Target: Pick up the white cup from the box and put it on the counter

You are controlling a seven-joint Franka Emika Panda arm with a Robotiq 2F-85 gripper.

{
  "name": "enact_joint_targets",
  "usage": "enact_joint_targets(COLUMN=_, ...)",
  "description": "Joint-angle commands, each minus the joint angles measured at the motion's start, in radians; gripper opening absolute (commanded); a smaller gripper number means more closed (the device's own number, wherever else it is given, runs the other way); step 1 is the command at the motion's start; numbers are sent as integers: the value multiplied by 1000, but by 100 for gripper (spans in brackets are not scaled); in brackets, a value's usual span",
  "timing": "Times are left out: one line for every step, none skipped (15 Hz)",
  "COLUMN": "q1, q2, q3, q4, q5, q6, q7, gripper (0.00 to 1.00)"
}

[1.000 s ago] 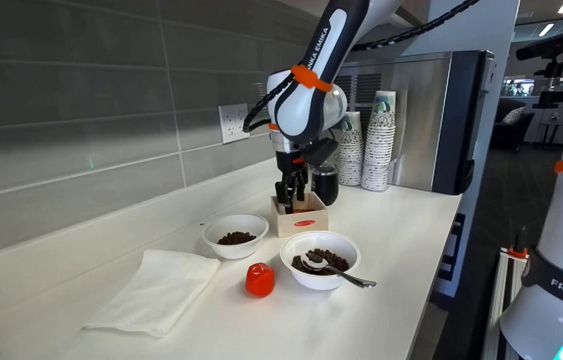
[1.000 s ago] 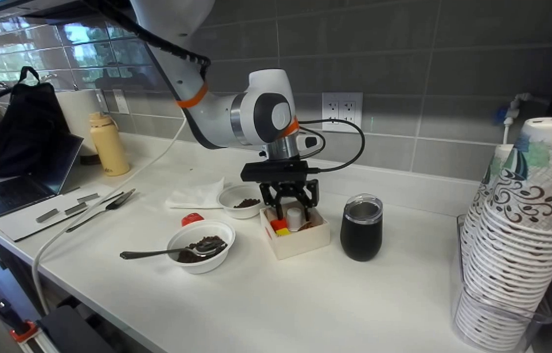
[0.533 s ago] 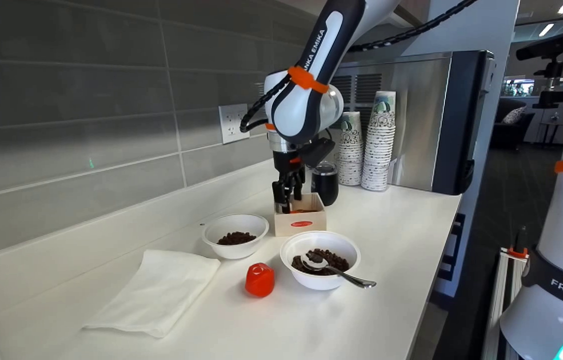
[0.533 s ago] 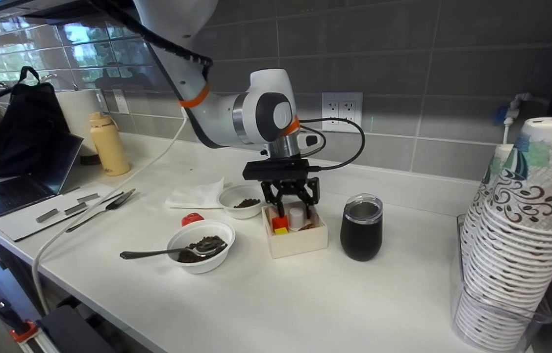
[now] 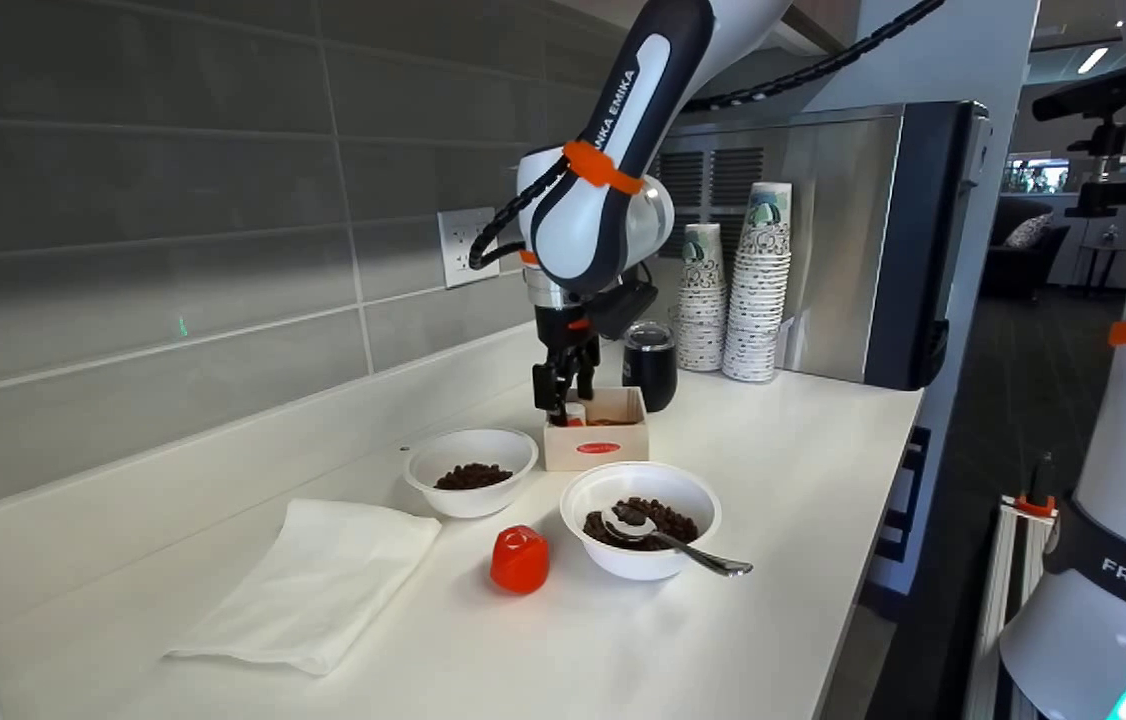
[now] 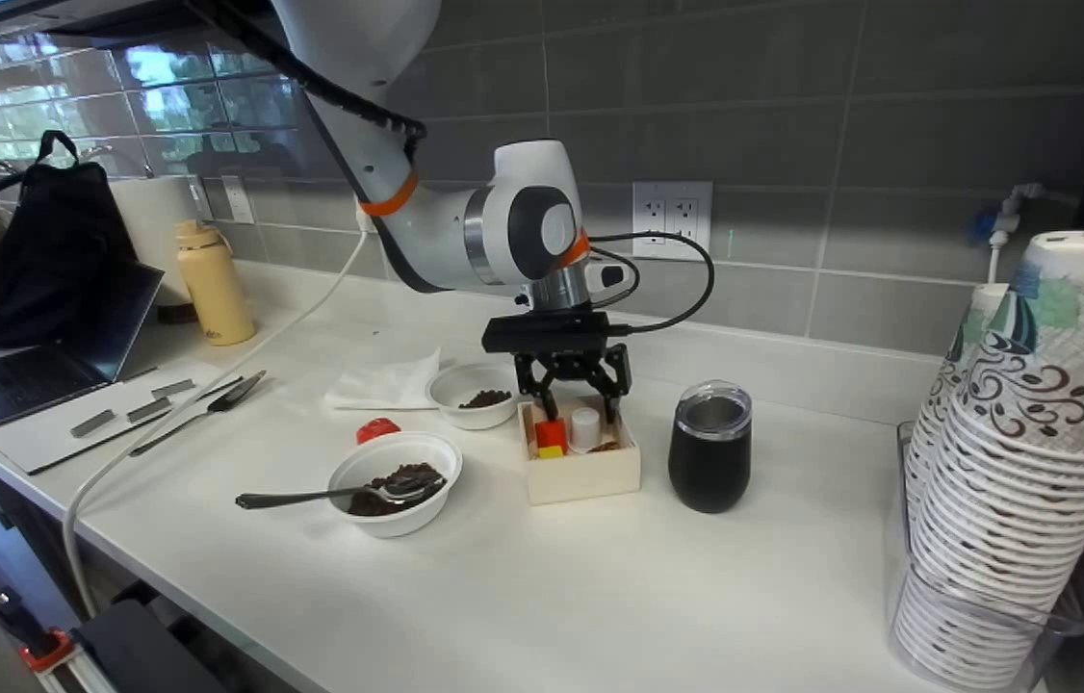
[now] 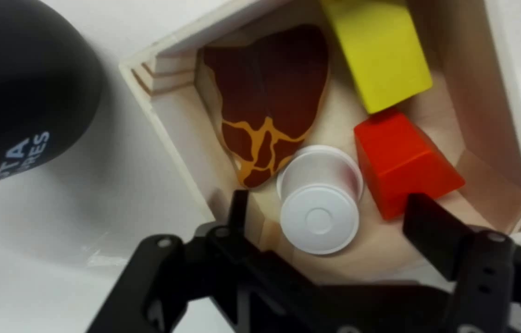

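Note:
The white cup [image 7: 319,219] stands upside down in the box [image 7: 195,148], beside a red block [image 7: 404,164] and a brown toy steak [image 7: 269,88]. In both exterior views the cup [image 6: 585,428] [image 5: 575,413] shows inside the box [image 6: 584,478] [image 5: 595,448], which stands on the counter [image 6: 523,597] [image 5: 683,650]. My gripper [image 7: 327,206] is open and empty. Its fingers are on either side of the cup in the wrist view, apart from it. In both exterior views the gripper [image 6: 580,409] [image 5: 573,400] points down over the box, fingertips near rim height.
A yellow block [image 7: 381,55] is also in the box. A black tumbler [image 6: 710,462] stands close beside the box. Two white bowls [image 5: 471,472] [image 5: 640,520], one with a spoon [image 5: 683,550], are nearby. Paper cup stacks [image 6: 1014,481], a red object [image 5: 520,560] and a cloth [image 5: 313,585] are around.
The box has turned a little on the counter. My gripper has shifted slightly, still open; the cup stays in the box.

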State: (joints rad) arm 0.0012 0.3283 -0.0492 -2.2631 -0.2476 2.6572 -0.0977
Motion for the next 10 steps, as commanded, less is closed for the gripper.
enact_joint_targets(q1=3, q2=38, q3=0, q4=28, q5=-5, q6=22, q7=-3, gripper=54)
enact_joint_targets(q1=4, q2=40, q3=0, q4=31, q5=-6, q6=22, q7=-4, gripper=46)
enact_joint_targets(q1=4, q2=40, q3=0, q4=31, q5=-8, q6=23, q7=-4, gripper=37)
enact_joint_targets(q1=4, q2=39, q3=0, q4=33, q5=-7, q6=22, q7=-5, gripper=30)
enact_joint_targets(q1=3, q2=37, q3=2, q4=32, q5=-5, q6=20, q7=-8, gripper=22)
enact_joint_targets(q1=3, q2=35, q3=2, q4=32, q5=-4, q6=20, q7=-8, gripper=20)
enact_joint_targets(q1=1, q2=31, q3=5, q4=31, q5=1, q6=15, q7=-12, gripper=19)
enact_joint_targets(q1=2, q2=28, q3=5, q4=30, q5=1, q6=14, q7=-11, gripper=19)
enact_joint_targets(q1=-1, q2=21, q3=8, q4=28, q5=7, q6=7, q7=-14, gripper=19)
enact_joint_targets(q1=-2, q2=8, q3=10, q4=25, q5=13, q6=-3, q7=-16, gripper=19)
